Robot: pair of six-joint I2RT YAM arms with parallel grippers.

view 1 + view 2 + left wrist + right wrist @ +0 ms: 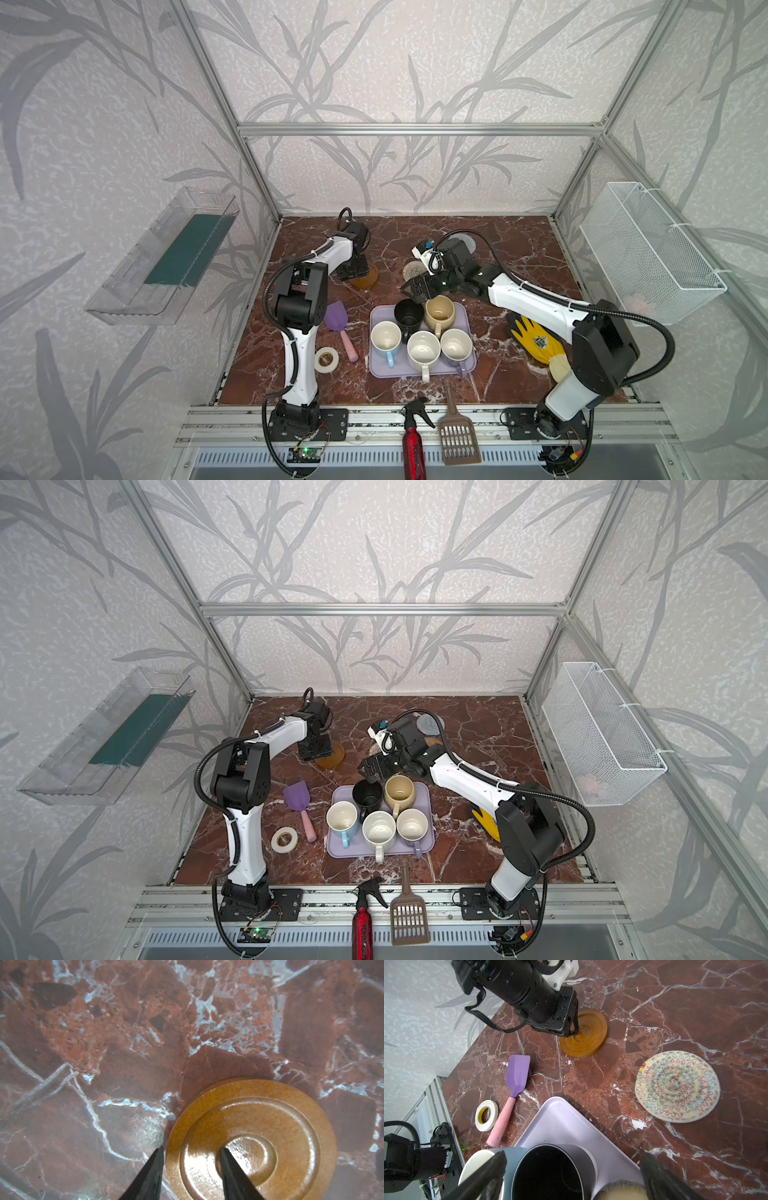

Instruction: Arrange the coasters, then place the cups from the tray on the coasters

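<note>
My left gripper (191, 1148) straddles the wooden coaster (270, 1118) at its rim: one finger outside, one in its centre. Gripping or not, I can't tell. My right gripper (574, 1157), spread wide, brackets the black cup (550, 1174) on the tray (560, 1118).

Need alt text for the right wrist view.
The open right gripper hangs over the black mug on the lavender tray, a finger on either side. Beyond, the left gripper touches a brown wooden coaster; a cream woven coaster, purple spatula and tape roll lie nearby.
</note>
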